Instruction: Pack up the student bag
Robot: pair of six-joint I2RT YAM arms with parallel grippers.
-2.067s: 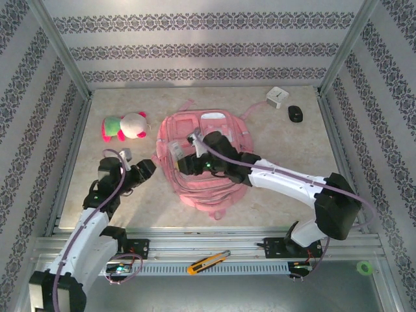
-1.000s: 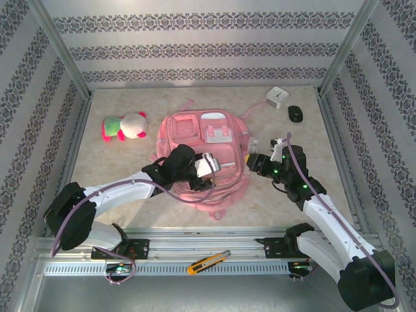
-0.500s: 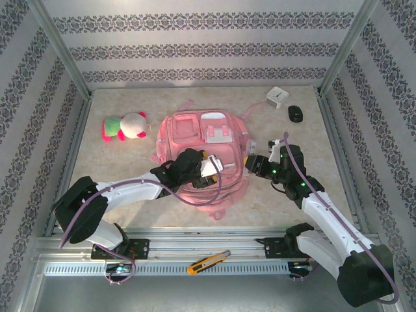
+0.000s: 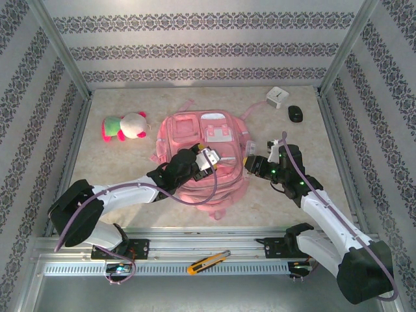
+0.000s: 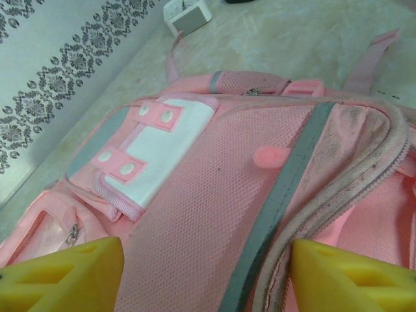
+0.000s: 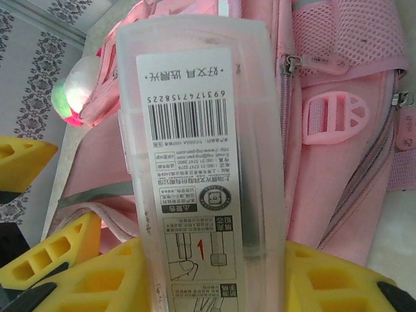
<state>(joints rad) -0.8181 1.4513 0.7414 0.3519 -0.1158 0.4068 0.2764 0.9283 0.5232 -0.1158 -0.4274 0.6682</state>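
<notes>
Top external view puts the bag point(image 4: 221, 179) flat in the middle of the table point(image 4: 130, 195), front pockets up, straps toward the far wall. Over the last two seconds the arms have swapped roles. The right arm, which had been stretched across the bag, has pulled back to its right edge. The left arm has come in from the near left and crept further over the front panel.

The left gripper point(image 4: 207, 158) hangs just above the mesh, its fingers point(image 5: 71, 276) spread wide with nothing between them but fabric below. The right gripper point(image 4: 252, 164) is clamped on a clear box point(image 6: 195, 130) with a barcode label, held just beside the bag.

My reading: the left is going for the zip so the box can go in. Whether the main zip is open I cannot tell.

A plush point(image 4: 125, 126) lies far left, a white block point(image 4: 277, 97) and a mouse point(image 4: 296, 114) far right, and a cutter point(image 4: 209, 261) on the near rail, all well apart from the bag. Only the left forearm across the bag's near left crowds the work.
</notes>
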